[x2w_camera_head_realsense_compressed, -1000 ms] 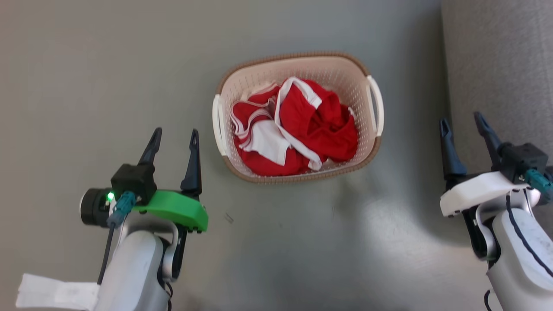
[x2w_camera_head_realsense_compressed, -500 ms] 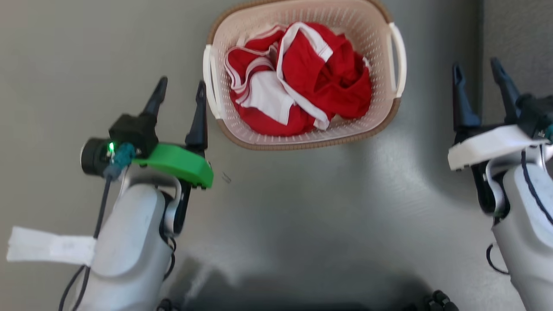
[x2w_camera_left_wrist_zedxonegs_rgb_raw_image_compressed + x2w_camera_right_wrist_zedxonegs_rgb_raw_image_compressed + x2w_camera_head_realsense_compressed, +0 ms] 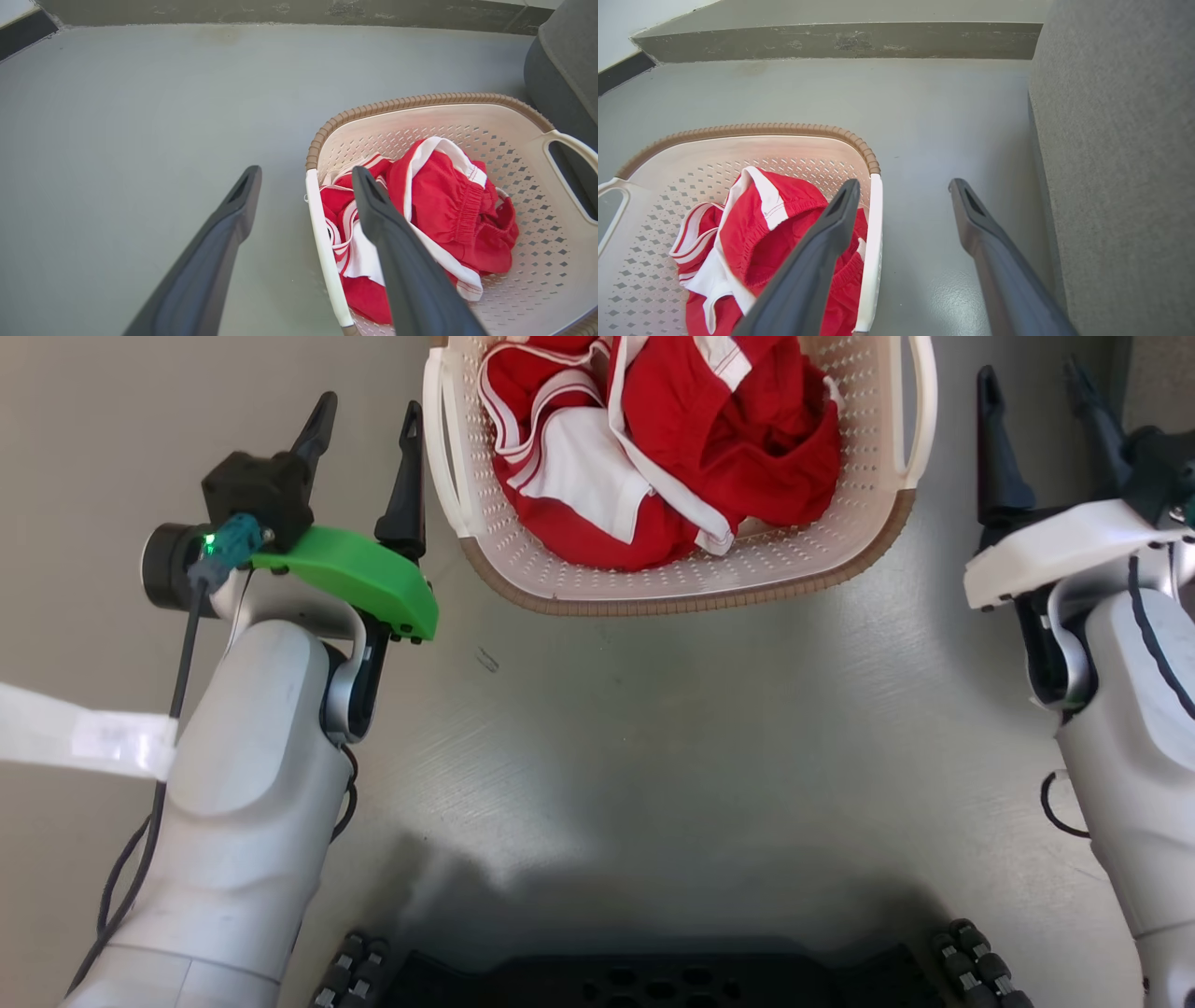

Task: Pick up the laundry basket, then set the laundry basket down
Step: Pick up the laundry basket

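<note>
The left gripper (image 3: 366,415) is open and holds nothing. Just to its right is the basket (image 3: 691,586), with its white handle (image 3: 437,439) close by but not grabbed. The right gripper (image 3: 1030,387) is open too, and the other handle (image 3: 920,420) is just to its left. The basket sits on the floor (image 3: 653,728) between them (red clothes (image 3: 719,448) inside). Nothing is lifted yet. Grabbing, lifting and setting down are all left.

L claw (image 3: 368,403) sits ahead-left of the base (image 3: 653,980), R claw (image 3: 1030,373) ahead-right. Both have fingers spread, gripping nothing, tips pointing fwd away from base. Pale L forearm (image 3: 243,784) and R forearm (image 3: 1130,756) flank base. L wrist cover green, R white.
</note>
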### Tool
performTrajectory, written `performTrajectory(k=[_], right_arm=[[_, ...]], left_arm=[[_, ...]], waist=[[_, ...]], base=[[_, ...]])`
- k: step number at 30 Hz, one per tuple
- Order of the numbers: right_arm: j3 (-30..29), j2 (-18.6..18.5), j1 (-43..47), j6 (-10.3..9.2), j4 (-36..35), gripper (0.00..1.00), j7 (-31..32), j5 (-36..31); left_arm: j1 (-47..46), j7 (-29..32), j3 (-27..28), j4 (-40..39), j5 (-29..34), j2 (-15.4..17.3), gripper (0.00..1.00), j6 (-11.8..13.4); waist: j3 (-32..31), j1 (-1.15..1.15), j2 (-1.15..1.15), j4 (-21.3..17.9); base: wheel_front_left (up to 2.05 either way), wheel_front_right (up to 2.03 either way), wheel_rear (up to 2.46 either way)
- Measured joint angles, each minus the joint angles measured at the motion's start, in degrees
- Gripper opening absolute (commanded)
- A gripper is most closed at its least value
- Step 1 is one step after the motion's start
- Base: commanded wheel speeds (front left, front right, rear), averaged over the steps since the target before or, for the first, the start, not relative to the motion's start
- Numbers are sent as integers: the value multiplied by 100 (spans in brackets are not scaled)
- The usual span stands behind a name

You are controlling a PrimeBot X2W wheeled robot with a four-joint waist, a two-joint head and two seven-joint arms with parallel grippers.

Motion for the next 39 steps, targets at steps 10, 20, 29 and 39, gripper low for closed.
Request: performTrajectory(k=[10,20,29,39], right_arm=[[219,349,-633,148,975,100,129,38],[370,503,-1111,252,1683,100,177,35],[472,641,-1554,347,2111,100,175,13],[559,850,-1789,452,2542,0,137,-10]], left_arm=[[-532,156,-105,985,-326,-91,100,-296],[-1005,186,-243,1592,-403,-102,100,-476],[-1317,441,-261,2216,-678,-125,100,-571],[-1610,542,-250,2579,-1022,-253,0,-671]], waist=[[279,0,0,-15],[577,0,0,-114],[787,-1,0,-248],[858,-1,0,-348]], base=[[0,0,0],[0,0,0],[0,0,0],[0,0,0]])
